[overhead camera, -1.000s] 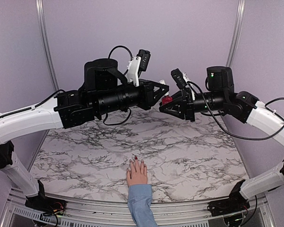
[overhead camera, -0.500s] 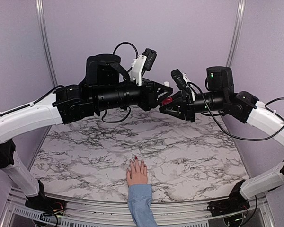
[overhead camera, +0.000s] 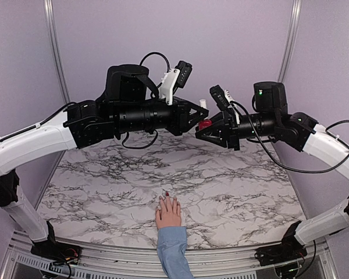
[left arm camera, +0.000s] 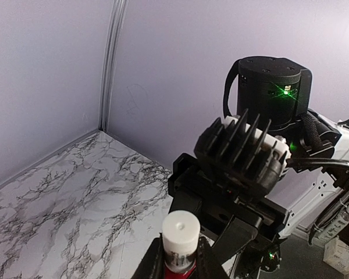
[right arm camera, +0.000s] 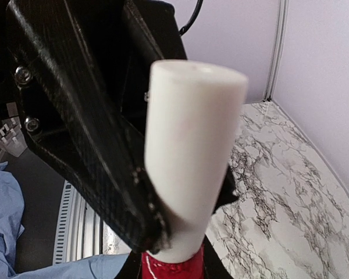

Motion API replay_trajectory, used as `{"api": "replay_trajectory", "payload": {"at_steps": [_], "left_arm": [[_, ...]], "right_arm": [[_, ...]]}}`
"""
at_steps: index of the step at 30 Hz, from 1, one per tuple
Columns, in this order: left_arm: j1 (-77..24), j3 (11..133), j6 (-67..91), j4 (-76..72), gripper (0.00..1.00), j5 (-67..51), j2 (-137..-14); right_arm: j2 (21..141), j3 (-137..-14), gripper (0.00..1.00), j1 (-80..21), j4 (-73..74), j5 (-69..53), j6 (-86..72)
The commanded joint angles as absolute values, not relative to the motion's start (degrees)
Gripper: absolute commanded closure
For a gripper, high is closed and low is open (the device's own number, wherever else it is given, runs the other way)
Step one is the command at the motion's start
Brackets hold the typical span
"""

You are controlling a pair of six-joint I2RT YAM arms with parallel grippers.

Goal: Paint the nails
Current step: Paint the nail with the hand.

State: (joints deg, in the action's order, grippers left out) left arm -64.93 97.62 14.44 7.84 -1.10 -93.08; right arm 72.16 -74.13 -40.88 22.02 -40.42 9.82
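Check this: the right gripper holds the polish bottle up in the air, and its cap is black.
The cap is white, not black; the right wrist view shows it plainly. The right gripper does hold the polish bottle up in the air.

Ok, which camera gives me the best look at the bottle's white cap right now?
Right wrist: the white cap fills the frame, close up. Left wrist shows the cap small at the bottom edge, its top face showing. Top external gives only a white speck above the red polish bottle.
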Motion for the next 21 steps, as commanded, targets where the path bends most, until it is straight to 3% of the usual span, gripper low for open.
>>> {"api": "replay_trajectory", "payload": {"at_steps": [1,11,21], "left_arm": [[-64.52,100.08,14.34,9.27,0.83,-2.46,-93.61],[-64.22,100.72,14.26,10.46,1.0,-1.38,-92.43],[-63.37,101.82,14.61,10.28,1.0,-0.88,-91.23]], "right_arm": [[71.89,-75.99,1.0,-41.59,22.05,-40.61,10.44],[72.11,-75.81,1.0,-41.92,22.59,-40.06,10.64],[72.37,-74.95,1.0,-41.93,22.15,-39.38,10.59]]}}
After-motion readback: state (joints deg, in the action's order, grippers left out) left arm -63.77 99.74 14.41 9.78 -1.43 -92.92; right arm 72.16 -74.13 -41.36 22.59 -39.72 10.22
